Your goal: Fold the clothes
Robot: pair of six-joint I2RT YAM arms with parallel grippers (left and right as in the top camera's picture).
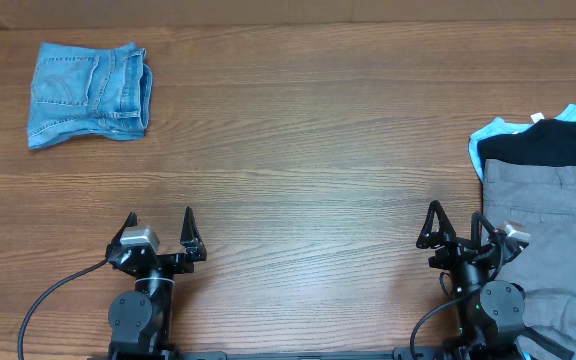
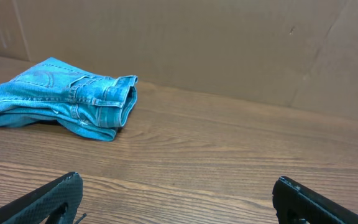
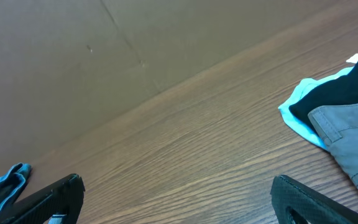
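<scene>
The light blue denim jeans [image 1: 89, 93] lie folded into a compact bundle at the far left of the wooden table, a back pocket facing up. They also show in the left wrist view [image 2: 64, 98] and as a sliver in the right wrist view [image 3: 5, 185]. My left gripper [image 1: 160, 228] is open and empty near the front edge, well apart from the jeans. My right gripper [image 1: 458, 224] is open and empty at the front right. Both sets of fingers [image 2: 176, 193] [image 3: 178, 196] frame bare wood.
A pile of other clothes lies at the right edge: grey trousers [image 1: 553, 235], a black garment [image 1: 548, 143] and pale turquoise cloth [image 1: 493, 130] under it. It also shows in the right wrist view [image 3: 347, 121]. A brown cardboard wall [image 2: 197, 43] backs the table.
</scene>
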